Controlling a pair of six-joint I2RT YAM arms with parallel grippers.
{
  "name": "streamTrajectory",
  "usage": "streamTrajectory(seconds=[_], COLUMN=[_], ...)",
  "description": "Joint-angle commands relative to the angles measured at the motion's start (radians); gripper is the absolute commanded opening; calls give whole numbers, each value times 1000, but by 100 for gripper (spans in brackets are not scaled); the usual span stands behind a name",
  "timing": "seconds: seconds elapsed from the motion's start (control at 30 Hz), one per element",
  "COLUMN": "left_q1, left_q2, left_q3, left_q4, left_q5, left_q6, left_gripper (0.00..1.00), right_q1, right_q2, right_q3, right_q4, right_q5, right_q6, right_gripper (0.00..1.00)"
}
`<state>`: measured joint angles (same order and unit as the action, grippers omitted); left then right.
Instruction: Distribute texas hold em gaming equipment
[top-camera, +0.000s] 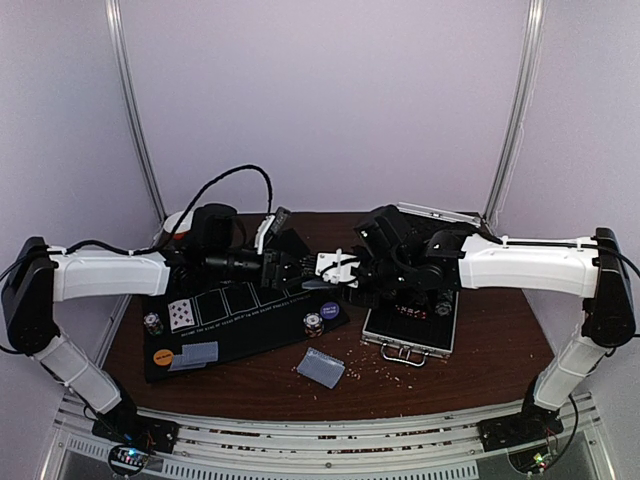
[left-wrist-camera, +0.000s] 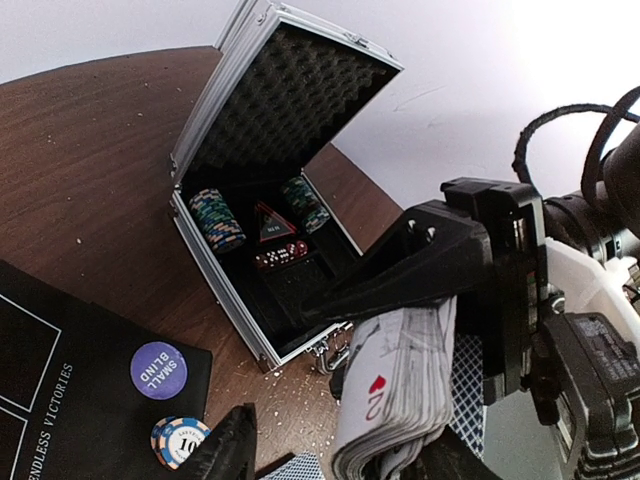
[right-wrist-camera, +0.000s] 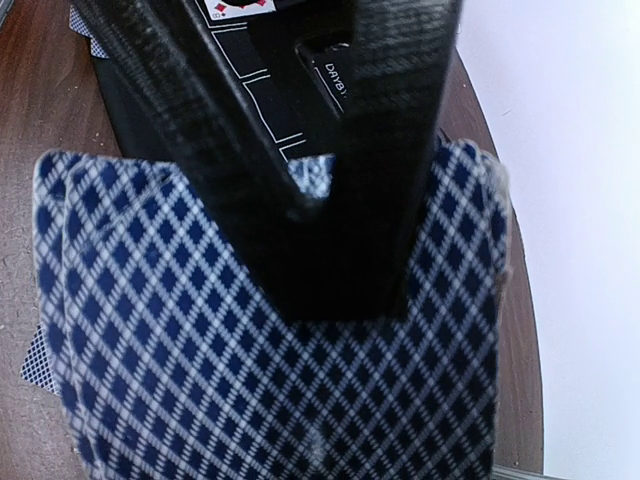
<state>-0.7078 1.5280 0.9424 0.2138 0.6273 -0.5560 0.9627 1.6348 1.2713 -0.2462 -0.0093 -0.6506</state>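
Observation:
My right gripper (top-camera: 338, 268) is shut on a thick deck of playing cards (left-wrist-camera: 395, 390) with blue-diamond backs (right-wrist-camera: 280, 390), held in the air over the table's middle. A red 2 faces out on the deck. My left gripper (top-camera: 296, 264) is open just left of the deck, and its fingers (left-wrist-camera: 225, 450) stand wide beside it. On the black mat (top-camera: 250, 325) lie a face-up card (top-camera: 182, 313), a chip stack (top-camera: 152, 322), an orange disc (top-camera: 163, 354), face-down cards (top-camera: 196, 355), a purple "small blind" disc (left-wrist-camera: 158, 370) and a blue chip stack (left-wrist-camera: 178, 440).
The open silver case (left-wrist-camera: 215, 270) stands right of the mat and holds chip stacks (left-wrist-camera: 217, 218) and dice. A loose pile of face-down cards (top-camera: 322, 367) lies on the brown table near the front. An orange-and-white bowl (top-camera: 176, 220) sits at the back left. Crumbs dot the table.

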Motion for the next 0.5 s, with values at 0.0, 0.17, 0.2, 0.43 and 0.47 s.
streamTrajectory(seconds=[0.0,0.17,0.2,0.43,0.47], left_q1=[-2,0,-1,-1,-1], left_q2=[-49,-77,-77,-81,-84], left_q3=[30,23,27,47,50], left_q4=[-71,-98,-110,-149,-157], left_q5=[-41,-54,-50,-14,-15], left_q6=[77,115,122,148,153], left_gripper=[50,31,27,11,8], right_q1=[2,2,2,2,1], right_q2=[-6,-7,-7,-7,-6], right_q3=[19,17,18,22,22], right_q4=[14,10,10,6,5], right_q5=[2,6,6,9,9], right_q6=[9,5,5,4,3], right_gripper=[42,42,42,42,42])
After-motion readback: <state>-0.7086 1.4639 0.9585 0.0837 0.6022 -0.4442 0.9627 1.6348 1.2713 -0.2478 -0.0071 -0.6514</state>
